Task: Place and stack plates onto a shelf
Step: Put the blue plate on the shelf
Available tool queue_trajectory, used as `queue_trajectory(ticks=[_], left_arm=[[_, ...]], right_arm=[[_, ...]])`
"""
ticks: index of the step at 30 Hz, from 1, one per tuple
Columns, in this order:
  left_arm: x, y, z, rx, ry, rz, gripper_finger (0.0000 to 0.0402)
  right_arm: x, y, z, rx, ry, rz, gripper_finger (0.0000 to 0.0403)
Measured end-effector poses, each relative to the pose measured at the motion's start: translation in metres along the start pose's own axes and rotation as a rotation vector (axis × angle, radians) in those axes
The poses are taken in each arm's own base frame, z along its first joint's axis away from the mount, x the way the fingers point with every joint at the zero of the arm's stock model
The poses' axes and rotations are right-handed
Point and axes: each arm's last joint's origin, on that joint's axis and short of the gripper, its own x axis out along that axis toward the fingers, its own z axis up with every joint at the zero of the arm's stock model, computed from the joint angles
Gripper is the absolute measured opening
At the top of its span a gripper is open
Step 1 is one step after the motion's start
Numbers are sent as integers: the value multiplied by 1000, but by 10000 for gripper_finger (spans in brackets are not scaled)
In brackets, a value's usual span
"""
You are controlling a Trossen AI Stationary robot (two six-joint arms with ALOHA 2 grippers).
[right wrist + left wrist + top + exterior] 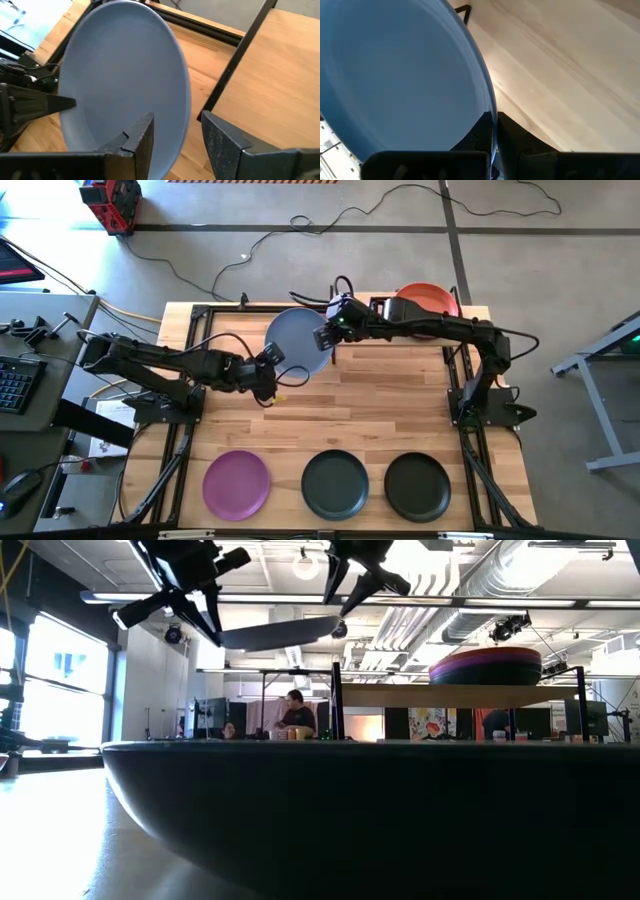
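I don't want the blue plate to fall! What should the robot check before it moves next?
1. Left gripper shut on the rim of the blue plate: ok.
2. Plate lifted off the table: ok; the low view shows it in the air.
3. Right gripper open at the plate's other edge: ok.
4. Rim far enough between the right fingers for a good pinch: cannot tell.
5. Stack on the shelf sitting level, orange plate on top: ok.
6. The purple plate and two dark plates out of the arms' way at the table's near edge: ok.
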Motion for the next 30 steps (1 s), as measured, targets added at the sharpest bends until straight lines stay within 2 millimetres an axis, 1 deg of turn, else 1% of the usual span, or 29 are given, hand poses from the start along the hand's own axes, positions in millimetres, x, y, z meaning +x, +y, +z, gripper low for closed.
queue_trajectory(ticks=[8, 12, 17, 24, 25, 30], left_arm=[[-3, 5, 6, -31, -4, 74, 1], [-4, 5, 7, 10, -7, 82, 1], [-4, 5, 6, 38, -5, 75, 1], [-4, 4, 7, 32, -18, 69, 3], [-4, 4, 7, 20, -19, 69, 4], [-4, 4, 7, -27, -23, 69, 12]], right_arm=[[0, -2, 0, -2, 9, -11, 147], [0, -2, -1, -4, 14, -13, 139], [0, -2, -1, -6, 26, -2, 100], [0, -3, -3, -19, 48, -8, 13], [0, -3, -3, -27, 50, -5, 7], [0, -3, -3, -17, 60, -6, 3]])
